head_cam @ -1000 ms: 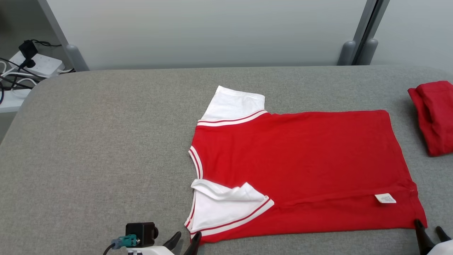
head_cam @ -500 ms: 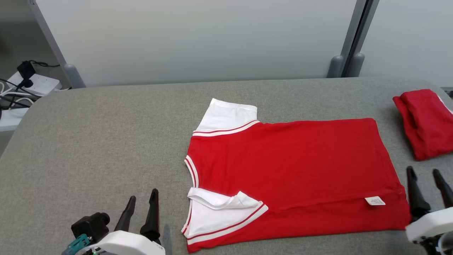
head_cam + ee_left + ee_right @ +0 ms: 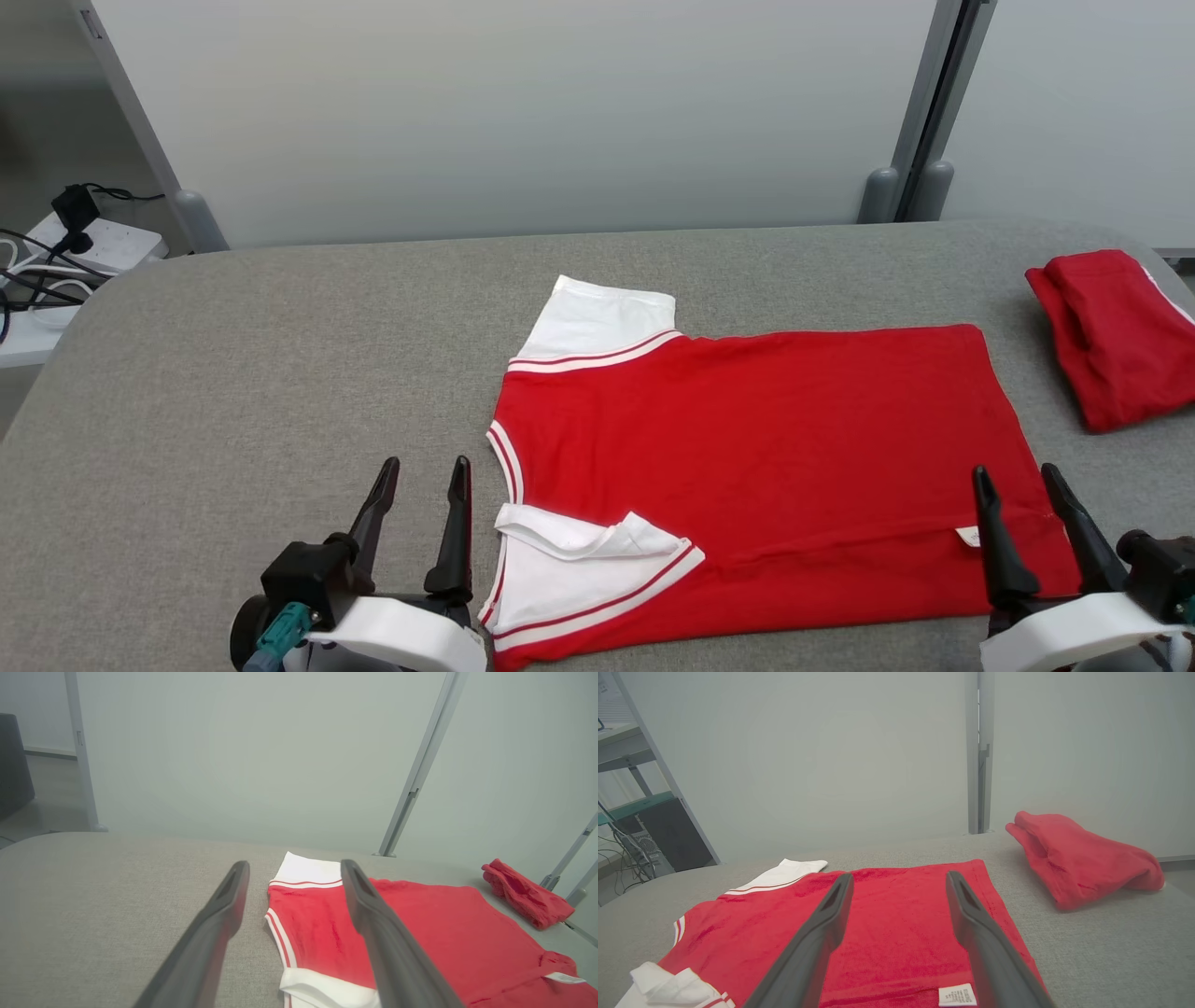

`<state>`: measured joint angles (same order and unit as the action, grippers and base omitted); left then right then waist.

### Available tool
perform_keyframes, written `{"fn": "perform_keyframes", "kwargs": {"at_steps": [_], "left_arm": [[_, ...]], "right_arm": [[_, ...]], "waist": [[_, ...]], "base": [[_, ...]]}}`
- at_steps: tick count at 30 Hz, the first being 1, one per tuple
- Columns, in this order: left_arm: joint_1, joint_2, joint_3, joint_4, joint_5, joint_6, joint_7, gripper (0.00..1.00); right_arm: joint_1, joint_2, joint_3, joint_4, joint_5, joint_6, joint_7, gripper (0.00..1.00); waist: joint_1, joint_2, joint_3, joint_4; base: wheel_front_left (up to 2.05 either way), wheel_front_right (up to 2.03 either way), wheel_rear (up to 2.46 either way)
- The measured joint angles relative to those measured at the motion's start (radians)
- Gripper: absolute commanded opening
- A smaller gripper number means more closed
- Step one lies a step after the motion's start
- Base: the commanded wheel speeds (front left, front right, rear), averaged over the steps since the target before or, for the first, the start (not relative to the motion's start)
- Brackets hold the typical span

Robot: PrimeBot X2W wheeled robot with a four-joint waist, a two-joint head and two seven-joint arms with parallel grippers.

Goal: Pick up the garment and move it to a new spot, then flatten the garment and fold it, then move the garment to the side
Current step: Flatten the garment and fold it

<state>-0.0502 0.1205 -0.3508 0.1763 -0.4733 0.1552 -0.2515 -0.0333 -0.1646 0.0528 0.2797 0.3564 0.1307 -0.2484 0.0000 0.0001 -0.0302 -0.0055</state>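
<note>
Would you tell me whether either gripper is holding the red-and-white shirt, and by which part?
Nothing is held. The left gripper and the right gripper are both open and empty; the red-and-white shirt lies spread on the grey table.

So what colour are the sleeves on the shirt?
White, with red stripes along the seam. The far sleeve on the shirt shows it best in the head view.

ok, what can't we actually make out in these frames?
- Print on the tag: right wrist view, too small and blurred to read.
- Near hem corner of the shirt: head view, partly behind the right gripper.
- Underside of the near sleeve: head view, hidden by its own folded-over flap.
- What the bundled red cloth is: head view, cut by the right edge.
</note>
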Motion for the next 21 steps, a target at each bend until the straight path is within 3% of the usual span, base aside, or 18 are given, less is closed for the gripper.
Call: {"fn": "perform_keyframes", "kwargs": {"at_steps": [7, 13, 21], "left_arm": [[-0.058, -0.043, 0.009, 0.11, 0.051, -0.05, 0.0, 1.0], [-0.257, -0.058, -0.025, 0.27, 0.061, -0.097, 0.009, 1.0], [-0.545, -0.077, -0.031, 0.467, 0.049, -0.112, 0.071, 1.0]], "right_arm": [[0.007, 0.007, 0.049, -0.009, -0.004, 0.0, 0.0, 1.0], [0.001, -0.002, 0.09, -0.011, 0.005, 0.0, 0.0, 1.0], [-0.06, -0.037, 0.1, -0.013, 0.018, 0.0, 0.0, 1.0]], "waist": [[0.0, 0.0, 0.009, -0.019], [0.0, 0.0, 0.04, -0.048], [0.0, 0.0, 0.134, -0.078]], "base": [[0.0, 0.0, 0.0], [0.0, 0.0, 0.0], [0.0, 0.0, 0.0]]}}
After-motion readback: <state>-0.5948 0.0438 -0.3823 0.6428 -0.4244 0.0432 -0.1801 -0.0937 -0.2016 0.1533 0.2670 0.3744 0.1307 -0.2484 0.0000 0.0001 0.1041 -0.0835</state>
